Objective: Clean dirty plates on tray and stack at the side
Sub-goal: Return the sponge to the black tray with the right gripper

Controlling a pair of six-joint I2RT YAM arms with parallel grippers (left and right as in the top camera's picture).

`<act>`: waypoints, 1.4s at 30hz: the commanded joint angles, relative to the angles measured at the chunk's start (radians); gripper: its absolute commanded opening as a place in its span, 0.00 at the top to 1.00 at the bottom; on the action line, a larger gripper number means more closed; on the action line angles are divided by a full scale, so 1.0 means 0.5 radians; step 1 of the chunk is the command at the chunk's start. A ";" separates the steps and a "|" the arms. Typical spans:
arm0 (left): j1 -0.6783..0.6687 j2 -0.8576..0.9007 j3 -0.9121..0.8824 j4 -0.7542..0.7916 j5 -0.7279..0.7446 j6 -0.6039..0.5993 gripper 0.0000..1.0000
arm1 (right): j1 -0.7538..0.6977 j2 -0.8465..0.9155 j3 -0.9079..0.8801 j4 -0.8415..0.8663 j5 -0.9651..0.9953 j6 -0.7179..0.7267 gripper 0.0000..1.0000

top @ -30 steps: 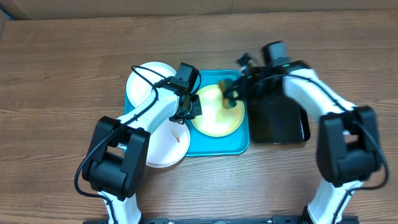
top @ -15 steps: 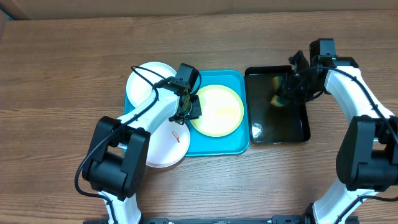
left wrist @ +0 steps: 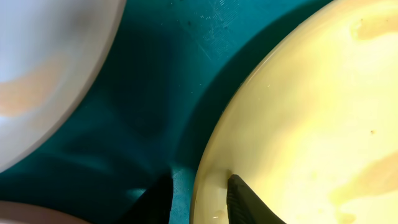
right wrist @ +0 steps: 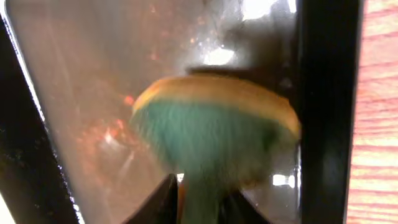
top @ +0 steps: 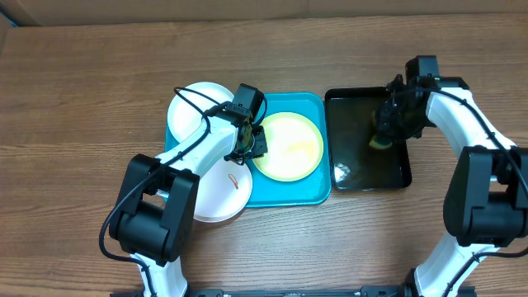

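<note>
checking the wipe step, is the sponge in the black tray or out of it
In: the right gripper is letting go of the sponge inside the black tray.

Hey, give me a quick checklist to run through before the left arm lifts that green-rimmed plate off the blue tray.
1. Left gripper placed on the green-rimmed plate: ok, one finger on each side of its rim.
2. Grip firmly clamped: not yet.
3. Plate wiped clean: not ok. A faint yellowish smear shows from overhead, and the left wrist view shows faint tan patches.
4. Right gripper holding the sponge: not ok, letting go of it at the black tray.
5. Right arm clear of the blue tray: ok.
6. Front white plate clean: not ok, it has a reddish smear.
</note>
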 commanded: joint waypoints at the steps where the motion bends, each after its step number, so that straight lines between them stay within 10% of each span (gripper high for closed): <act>1: 0.011 0.037 -0.033 0.000 -0.041 -0.005 0.69 | 0.009 0.006 -0.036 0.013 0.027 0.031 0.68; 9: 0.011 0.037 -0.033 0.008 -0.042 -0.005 0.62 | 0.008 -0.013 0.086 -0.028 -0.108 0.106 0.00; 18: 0.010 0.037 -0.037 0.010 -0.042 -0.005 0.62 | 0.005 -0.036 0.515 -0.293 0.125 0.105 0.00; 23: 0.010 0.037 -0.037 0.041 -0.040 -0.005 0.96 | 0.005 -0.036 0.516 -0.291 0.258 0.105 0.00; 42: 0.015 -0.034 0.510 -0.365 0.022 0.169 0.96 | 0.005 -0.036 0.516 -0.291 0.258 0.105 0.00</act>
